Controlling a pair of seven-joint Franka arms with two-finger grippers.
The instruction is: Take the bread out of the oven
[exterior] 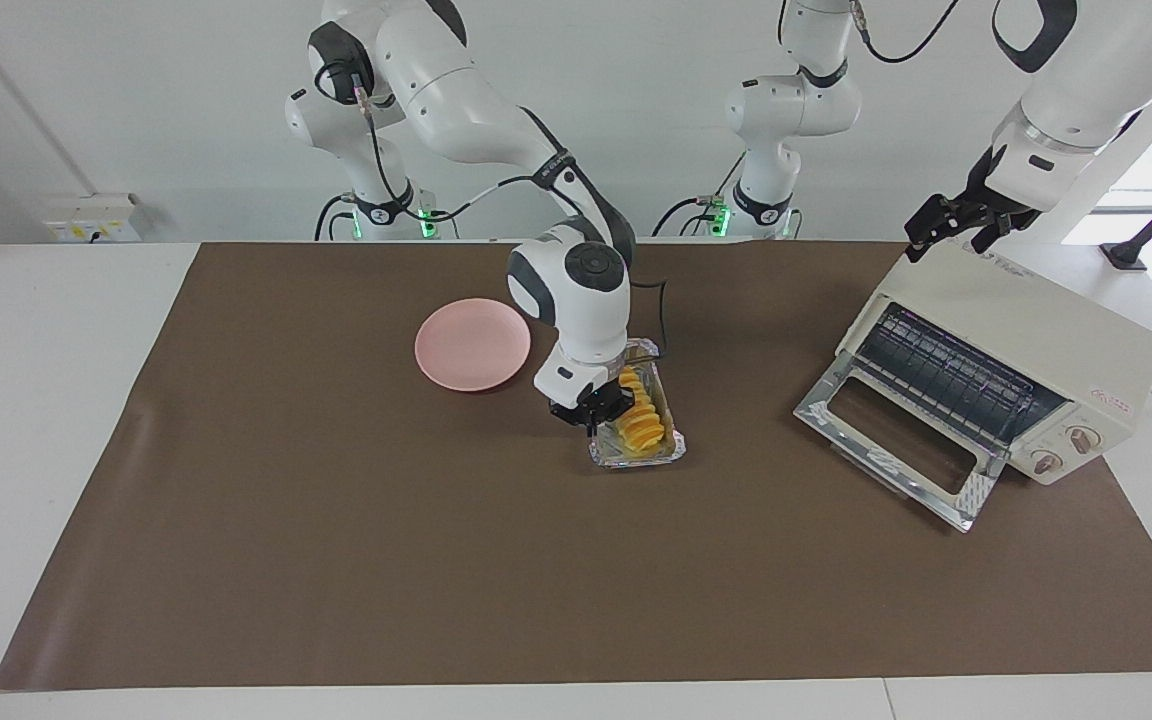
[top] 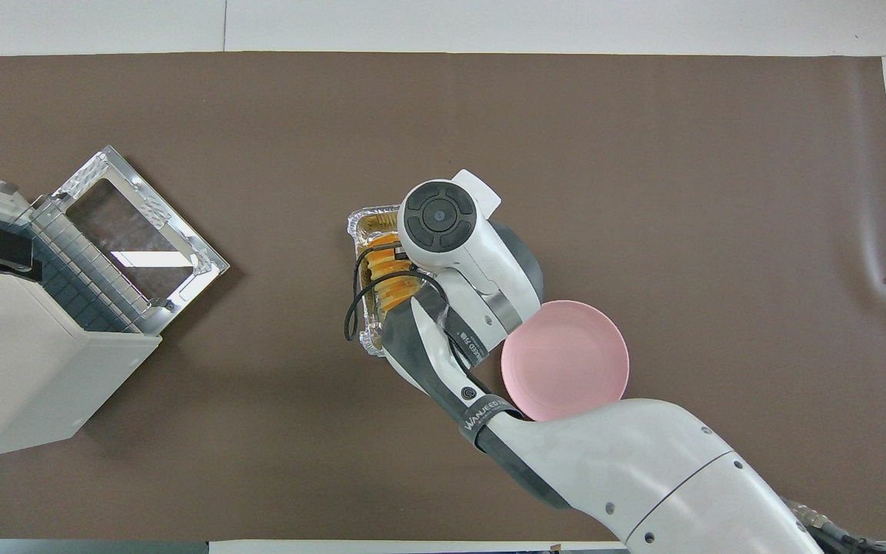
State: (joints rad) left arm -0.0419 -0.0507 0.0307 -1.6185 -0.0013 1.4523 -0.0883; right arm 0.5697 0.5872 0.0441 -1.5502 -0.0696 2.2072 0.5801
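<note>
Mid-table, right jaws (exterior: 604, 412) clench the rim of the bread's foil tray (exterior: 676, 447).

Golden-yellow ridged bread (exterior: 644, 418) in crinkled silver foil tray (exterior: 671, 452); pale pink plate (exterior: 472, 343); cream-white oven (exterior: 1016, 340) (dark wire rack); plain brown table mat (exterior: 336, 520).

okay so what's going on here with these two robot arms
The right gripper is down at the bread, which lies in a foil tray on the brown mat in the middle of the table, beside a pink plate. The bread is already out of the oven, whose door hangs open with the rack bare, at the left arm's end of the table. The left gripper waits over the oven's top corner.
</note>
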